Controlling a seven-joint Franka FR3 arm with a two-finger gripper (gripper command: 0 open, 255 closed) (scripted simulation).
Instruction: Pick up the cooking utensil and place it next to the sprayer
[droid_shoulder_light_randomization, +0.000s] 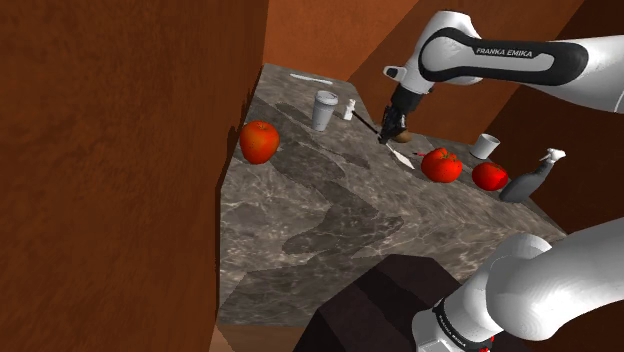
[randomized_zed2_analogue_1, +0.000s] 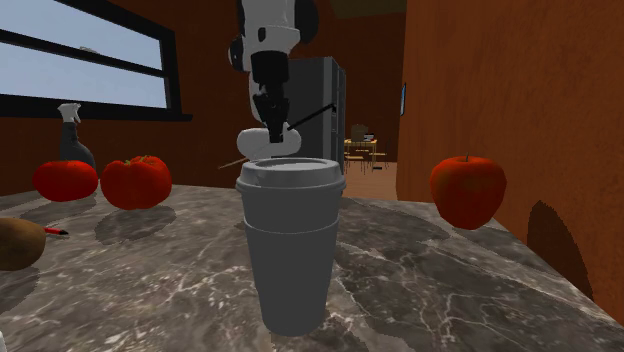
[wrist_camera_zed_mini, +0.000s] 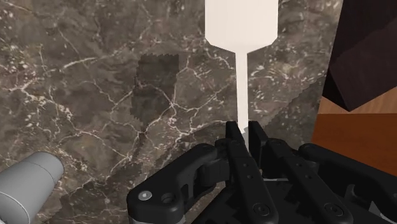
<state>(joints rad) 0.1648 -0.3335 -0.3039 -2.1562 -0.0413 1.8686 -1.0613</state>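
Counter: sprayer sits at the shoulder view's right, past two tomatoes, well apart from me. Spatula looks clear of the marble, my gripper clamped on its thin handle, so I'd say pick done, carry in hand. Next: cross over the tomatoes, set down just beside the sprayer

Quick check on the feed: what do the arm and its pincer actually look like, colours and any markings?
The arm is glossy white, with rounded tube-like links and dark bands at the joints. One dark band carries white FRANKA EMIKA lettering. The pincer is all black: two narrow blocky fingers on a chunky body with round fasteners.
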